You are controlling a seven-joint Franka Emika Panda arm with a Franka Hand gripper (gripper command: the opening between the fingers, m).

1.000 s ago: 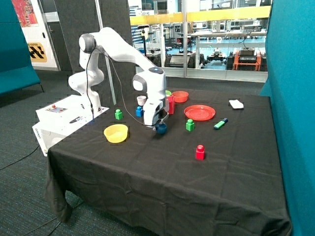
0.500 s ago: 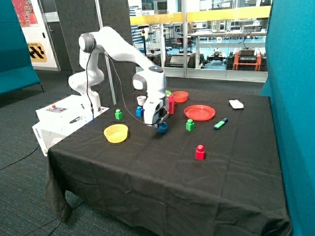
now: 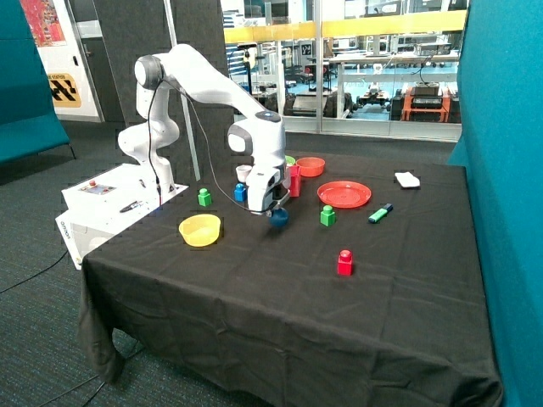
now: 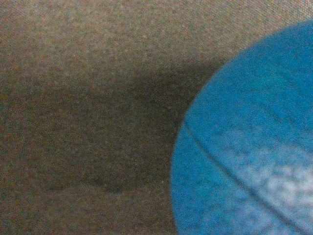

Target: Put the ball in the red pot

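Your hand (image 3: 276, 212) is pinching the ball (image 3: 278, 217), which hangs just clear of the counter (image 3: 280, 305); the red pot (image 3: 294, 180) stands close by on the far side, toward the red bowl (image 3: 310, 166), so carry it up and back

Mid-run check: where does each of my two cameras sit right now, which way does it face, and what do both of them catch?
Outside view: stands off the table's front corner, facing across the black cloth toward the glass wall; shows the whole white arm, its gripper at the ball, the red pot just behind.
Wrist view: on the arm's wrist, looking down at the cloth; the ball fills one side; none of the robot shows.
Shared: ball and cloth.
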